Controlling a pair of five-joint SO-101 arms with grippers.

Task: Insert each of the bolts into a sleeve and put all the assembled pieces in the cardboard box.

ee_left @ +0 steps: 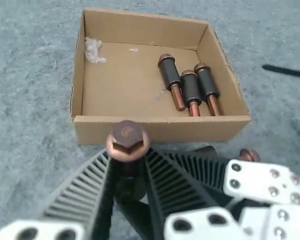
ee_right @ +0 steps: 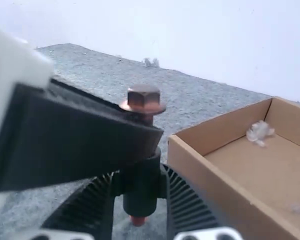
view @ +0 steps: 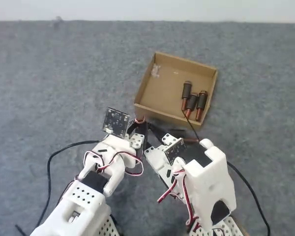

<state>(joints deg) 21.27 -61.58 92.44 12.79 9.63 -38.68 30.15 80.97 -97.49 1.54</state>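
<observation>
Item 1: left gripper (ee_left: 128, 161), lower centre of the left wrist view. Ribbed black fingers closed on the bolt (ee_left: 127, 139) just under its hex head; the head faces the camera.

Item 2: right gripper (ee_right: 139, 197), bottom centre of the right wrist view. Fingers closed on the black sleeve (ee_right: 140, 186). The bolt's long axis runs vertical in this frame, head at top and copper tip showing below the sleeve.

Item 3: cardboard box (view: 145, 87), upper right of centre in the high view, just beyond both grippers, open top.

Item 4: three assembled pieces (view: 192, 102), right part of the box, lying side by side, roughly parallel, heads toward the frame's top.

Item 5: white scrap (ee_left: 94, 50), far left corner of the box.
</observation>
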